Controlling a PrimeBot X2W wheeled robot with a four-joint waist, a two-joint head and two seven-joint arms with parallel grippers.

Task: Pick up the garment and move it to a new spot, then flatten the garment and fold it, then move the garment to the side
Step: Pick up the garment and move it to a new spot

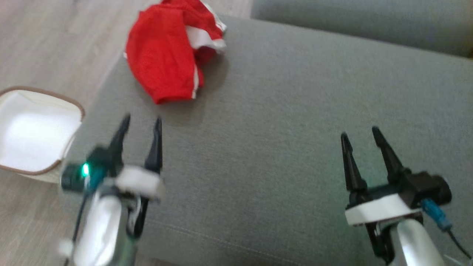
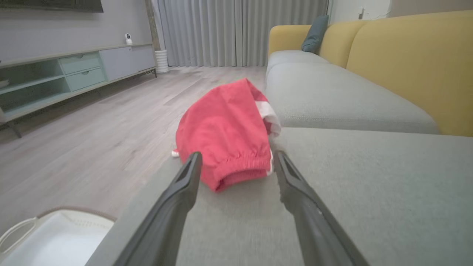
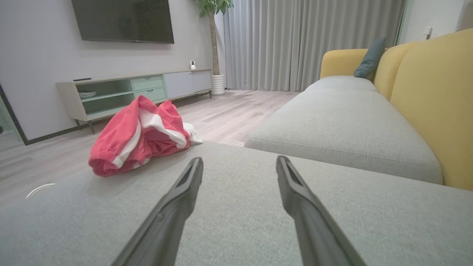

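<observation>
A crumpled red garment (image 1: 166, 55) with white trim lies bunched at the far left corner of the grey sofa cushion (image 1: 288, 111). My left gripper (image 1: 142, 123) hovers open just short of it, fingers pointing at its near hem; in the left wrist view the garment (image 2: 225, 133) sits straight ahead of the gripper (image 2: 236, 159), not touched. My right gripper (image 1: 360, 133) is open over the cushion's right side, far from the cloth. From the right wrist, the garment (image 3: 138, 140) lies off to the left of the open gripper (image 3: 240, 162).
A white basket (image 1: 33, 129) with a brown rim stands on the wooden floor (image 1: 44, 44) left of the cushion. A second grey seat cushion (image 1: 362, 22) lies beyond. Yellow sofa backrest (image 2: 414, 62), TV cabinet (image 3: 122, 92) and curtains (image 3: 295, 40) are farther off.
</observation>
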